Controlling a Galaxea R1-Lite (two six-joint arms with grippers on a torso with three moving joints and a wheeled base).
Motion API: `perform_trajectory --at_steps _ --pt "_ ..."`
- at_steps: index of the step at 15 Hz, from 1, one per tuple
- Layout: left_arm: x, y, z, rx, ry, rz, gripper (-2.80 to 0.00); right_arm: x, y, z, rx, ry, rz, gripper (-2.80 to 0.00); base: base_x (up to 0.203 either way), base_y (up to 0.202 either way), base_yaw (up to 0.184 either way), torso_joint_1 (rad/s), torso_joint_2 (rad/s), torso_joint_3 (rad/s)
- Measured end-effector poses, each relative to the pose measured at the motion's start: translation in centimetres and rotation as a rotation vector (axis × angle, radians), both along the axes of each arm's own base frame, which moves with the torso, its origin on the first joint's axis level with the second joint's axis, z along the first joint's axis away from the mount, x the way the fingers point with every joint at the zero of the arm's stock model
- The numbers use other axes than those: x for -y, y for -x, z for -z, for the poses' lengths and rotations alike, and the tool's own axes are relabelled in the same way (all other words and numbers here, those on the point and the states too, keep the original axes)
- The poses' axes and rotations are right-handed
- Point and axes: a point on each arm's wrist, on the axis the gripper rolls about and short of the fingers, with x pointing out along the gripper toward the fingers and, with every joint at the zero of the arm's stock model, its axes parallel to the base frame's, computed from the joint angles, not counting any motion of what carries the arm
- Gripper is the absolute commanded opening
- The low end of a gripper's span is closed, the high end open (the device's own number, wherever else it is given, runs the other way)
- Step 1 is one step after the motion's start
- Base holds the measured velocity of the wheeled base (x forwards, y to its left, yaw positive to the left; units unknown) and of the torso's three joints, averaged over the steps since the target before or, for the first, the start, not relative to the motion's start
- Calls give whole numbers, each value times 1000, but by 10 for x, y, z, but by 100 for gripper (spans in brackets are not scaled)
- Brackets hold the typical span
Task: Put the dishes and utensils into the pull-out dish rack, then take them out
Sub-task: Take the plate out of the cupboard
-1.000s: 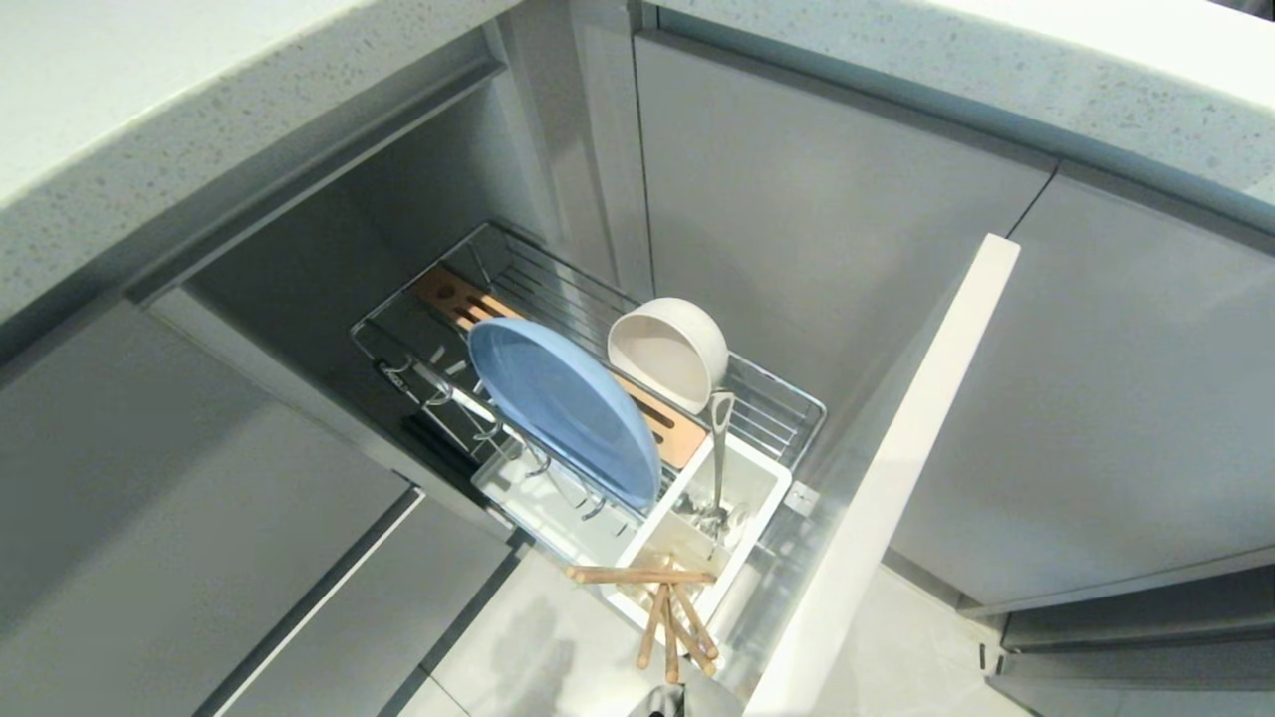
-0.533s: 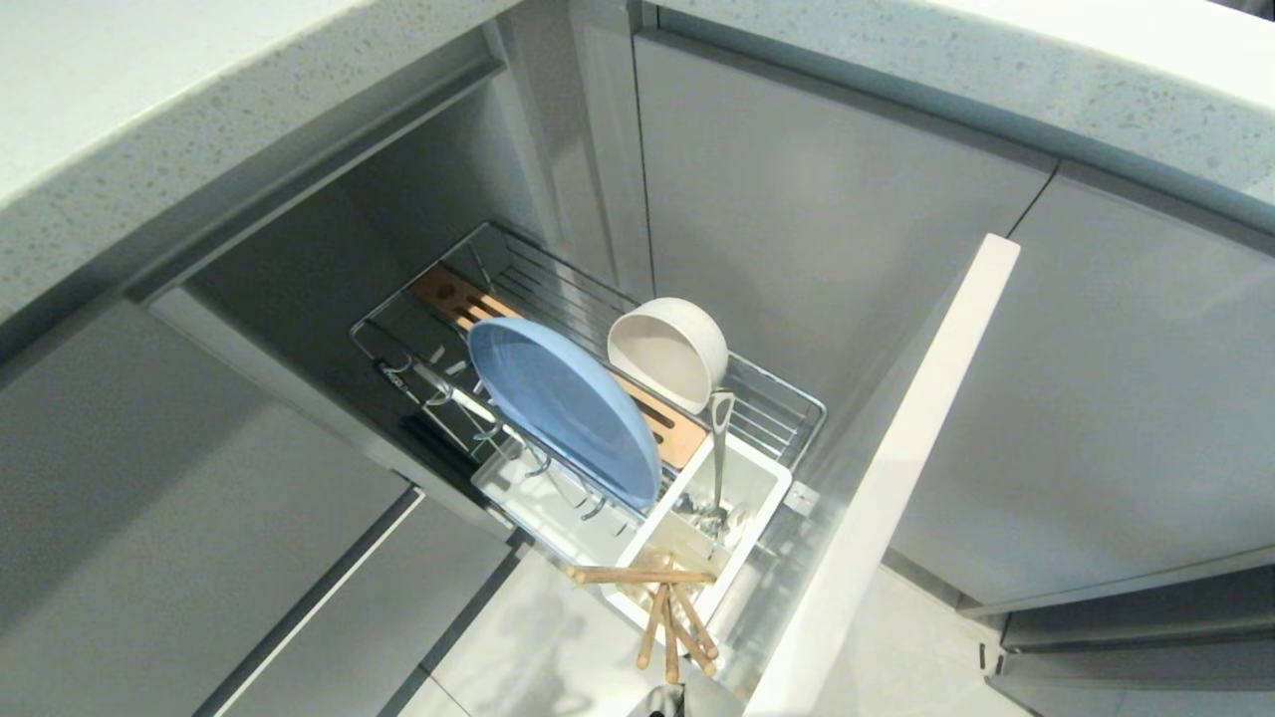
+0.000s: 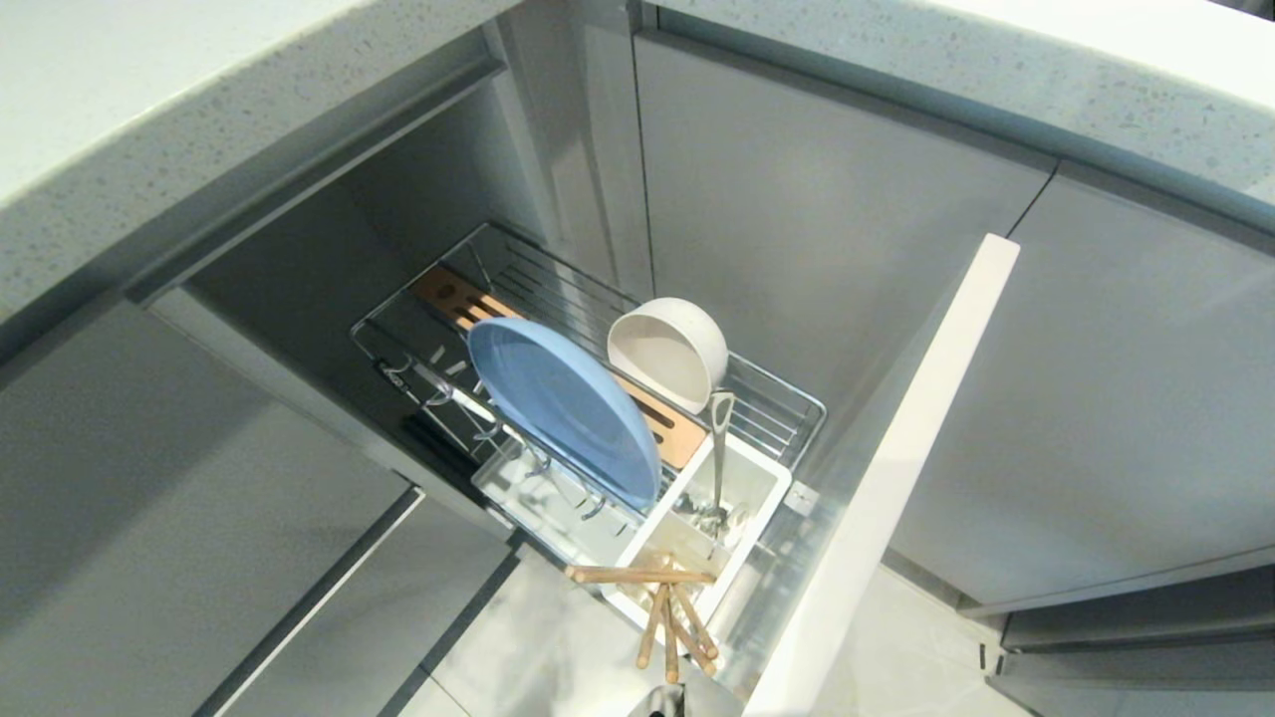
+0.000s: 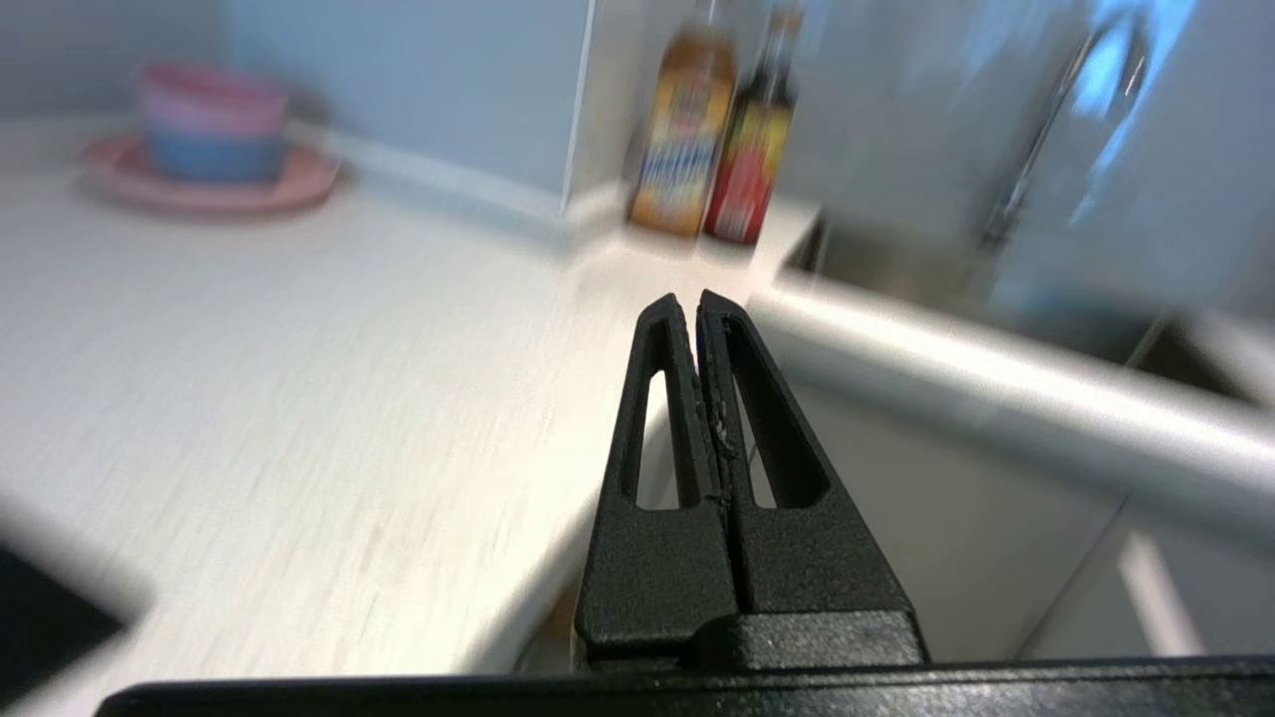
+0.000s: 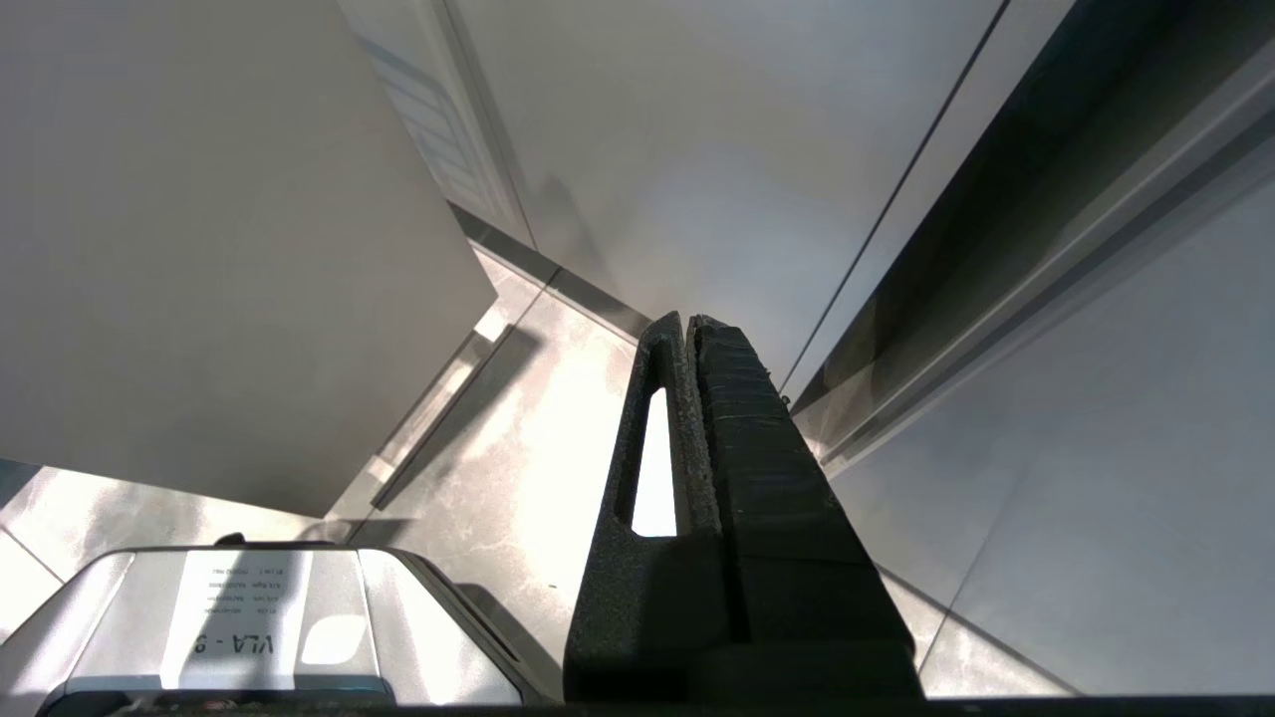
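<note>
I see the pull-out dish rack (image 3: 767, 398) drawn out of the grey cabinet, fully loaded. Light-blue plate (image 3: 563, 410), flat, round and matte, stands on edge, tilted, in the slotted wooden strip (image 3: 453, 299) near the rack's middle. Cream-white bowl (image 3: 667, 351) lies on its side just right of the plate, opening facing near. Silver utensil (image 3: 719, 458) stands upright in the white plastic caddy (image 3: 762, 498) at the near end; wooden chopsticks (image 3: 662, 607) lie crossed over the caddy's near lip. Rack is chrome wire with metal pegs; its pale flat front panel (image 3: 896, 468) sits at the right. Speckled pale bench (image 3: 149, 90) runs above, glossy light floor tiles below. Left tool (image 4: 689, 299) is closed on nothing, up over the bench top, with a pink plate (image 4: 209, 184) carrying a pink-and-blue cup (image 4: 212, 124), two sauce bottles (image 4: 722, 124) and a faucet (image 4: 1046, 139) far ahead of it. Right tool (image 5: 687, 321) is closed too, empty, parked low by the cabinet fronts, pointing roughly level.
</note>
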Motion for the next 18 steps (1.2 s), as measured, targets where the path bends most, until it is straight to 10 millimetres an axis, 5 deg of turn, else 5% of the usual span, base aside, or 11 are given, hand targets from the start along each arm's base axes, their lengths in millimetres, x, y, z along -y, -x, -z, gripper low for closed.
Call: perform_trajectory --at_steps 3,6,11,18 --pt "-2 -39 -62 60 82 131 -280 0 0 0 0 0 0 -280 0 0 0 0 0 0" --pt "4 -86 -96 51 225 291 -280 0 0 0 0 0 0 -280 0 0 0 0 0 0" --pt "61 -145 -91 -162 371 527 -280 0 0 0 0 0 0 -280 0 0 0 0 0 0" --pt "148 -163 -69 -366 430 539 -280 0 0 0 0 0 0 -280 0 0 0 0 0 0"
